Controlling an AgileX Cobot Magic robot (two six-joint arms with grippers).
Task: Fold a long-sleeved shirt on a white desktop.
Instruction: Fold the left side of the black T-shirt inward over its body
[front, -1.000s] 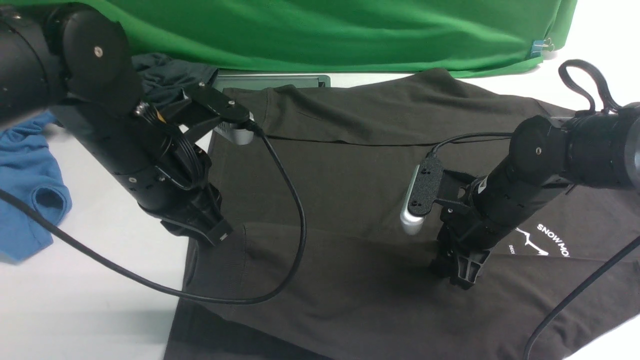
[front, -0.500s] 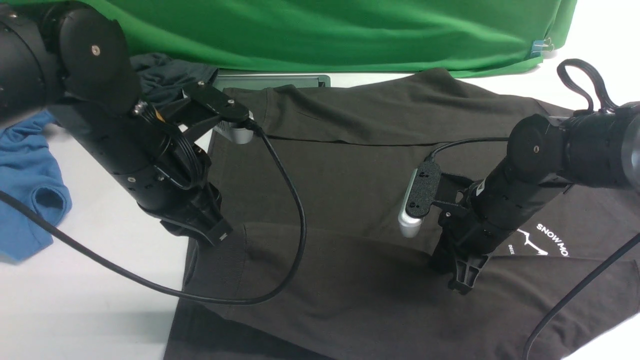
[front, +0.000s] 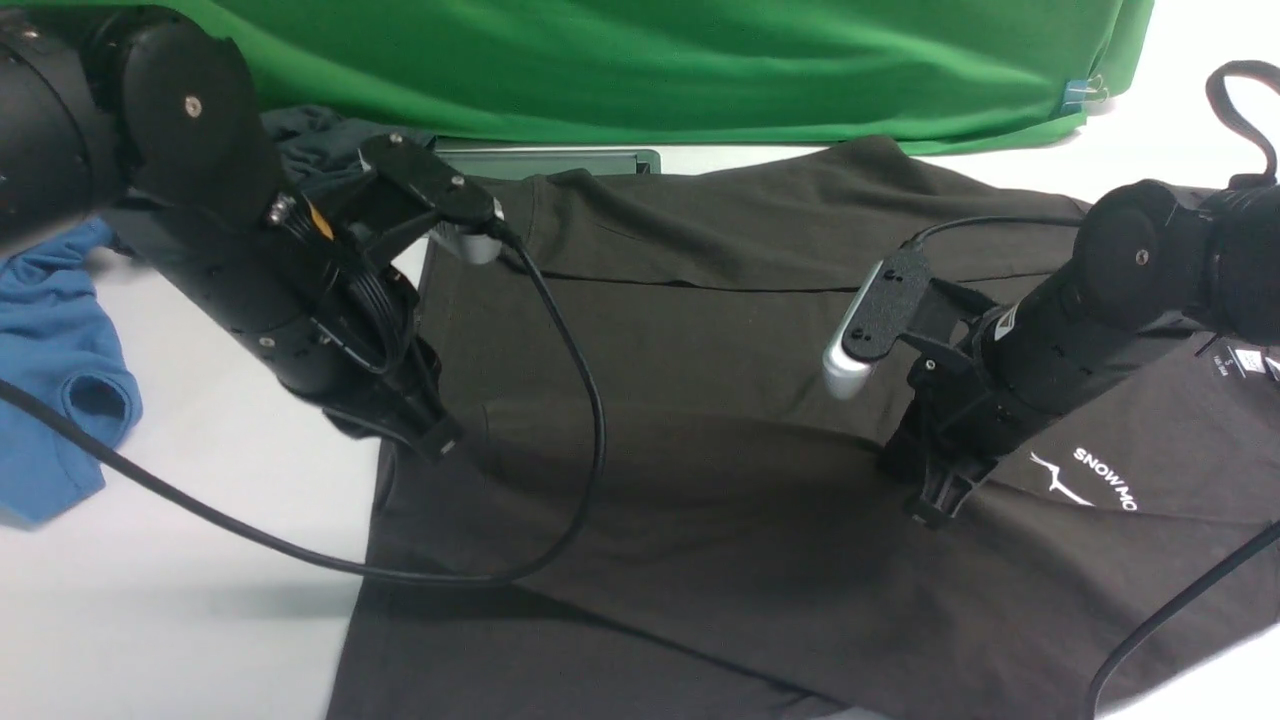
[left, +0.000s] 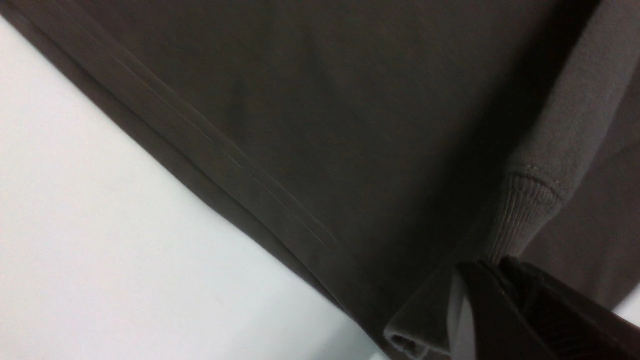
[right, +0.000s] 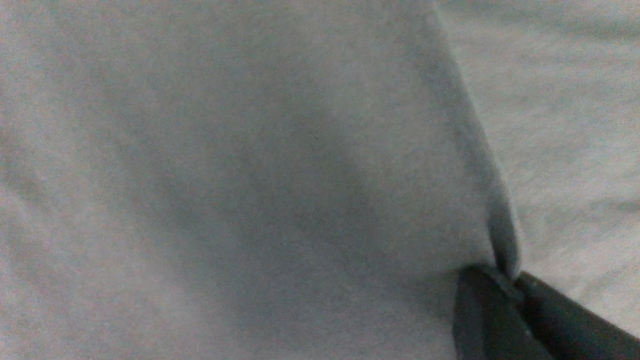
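The dark brownish-black long-sleeved shirt (front: 700, 300) lies spread over the white desktop (front: 180, 600), with its white chest print (front: 1100, 480) at the right. One sleeve runs across the body and is raised as a taut band between my two grippers. My left gripper (front: 442, 447) is shut on the sleeve's ribbed cuff (left: 525, 200) at the shirt's left edge. My right gripper (front: 935, 510) is shut on a pinched fold of the sleeve (right: 502, 240) near the print. In the left wrist view the desktop (left: 100, 225) shows beside the hem.
A blue garment (front: 50, 380) lies at the far left, and a dark slate-grey garment (front: 320, 135) behind my left arm. A green cloth backdrop (front: 650, 60) hangs along the back. My left arm's cable (front: 590, 420) loops over the shirt.
My right gripper has shut on the sleeve fabric and risen. The left gripper has shifted slightly with the cuff. The sleeve now stands off the shirt body.
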